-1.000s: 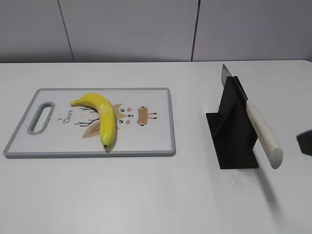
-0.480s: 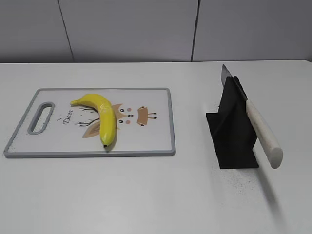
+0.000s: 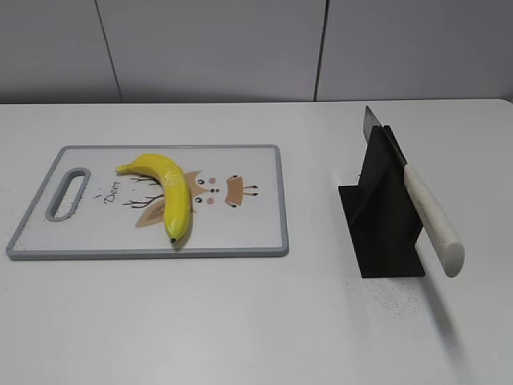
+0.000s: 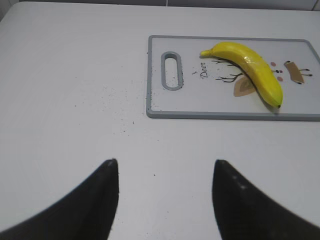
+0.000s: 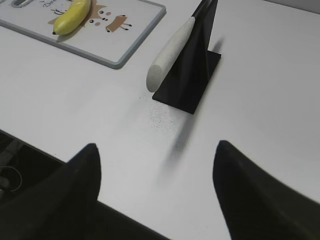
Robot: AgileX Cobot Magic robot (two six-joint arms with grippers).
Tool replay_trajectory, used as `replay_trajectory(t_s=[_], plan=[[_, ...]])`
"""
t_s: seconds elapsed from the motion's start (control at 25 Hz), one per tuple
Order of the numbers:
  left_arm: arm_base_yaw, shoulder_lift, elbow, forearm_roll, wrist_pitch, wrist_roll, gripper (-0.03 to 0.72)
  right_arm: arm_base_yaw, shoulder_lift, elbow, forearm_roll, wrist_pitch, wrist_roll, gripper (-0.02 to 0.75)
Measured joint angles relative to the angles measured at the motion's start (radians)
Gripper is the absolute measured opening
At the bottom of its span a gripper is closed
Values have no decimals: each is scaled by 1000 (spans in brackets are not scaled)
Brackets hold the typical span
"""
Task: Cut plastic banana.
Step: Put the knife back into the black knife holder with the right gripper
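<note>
Glossy bright yellow curved plastic banana [image 3: 165, 191] with small dark tips lies whole on a flat white rectangular plastic cutting board [image 3: 240, 233], grey rim, slotted handle hole at left end, cartoon deer print under the fruit; the banana sits about at the board's centre, one tip near the near edge. Board rests on the left of a matte white table [image 3: 240, 321] with fine dark specks. Well apart to the right, an angular matte black knife stand [image 3: 385, 220] holds a knife [image 3: 421, 204] tilted, smooth off-white rounded handle pointing near-right, steel blade tip poking out at far side. Left gripper [image 4: 165, 172] wide open, dark tapered fingers empty, above bare table near-left of the board. Right gripper [image 5: 156, 159] wide open, empty, near side of the stand.
</note>
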Motion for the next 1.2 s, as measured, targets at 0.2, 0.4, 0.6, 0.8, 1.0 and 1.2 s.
replay_trajectory(t_s=[0.2, 0.4, 0.6, 0.8, 1.0, 1.2], plan=[[0, 0, 0, 0, 0, 0, 579, 0, -25, 0, 0, -1, 0, 527], [0, 0, 0, 0, 0, 0, 579, -3, -25, 0, 0, -1, 0, 527], [0, 0, 0, 0, 0, 0, 579, -87, -26, 0, 0, -1, 0, 526], [0, 0, 0, 0, 0, 0, 579, -252, -26, 0, 0, -1, 0, 526], [0, 0, 0, 0, 0, 0, 579, -403, -26, 0, 0, -1, 0, 526], [0, 0, 0, 0, 0, 0, 579, -425, -26, 0, 0, -1, 0, 526]])
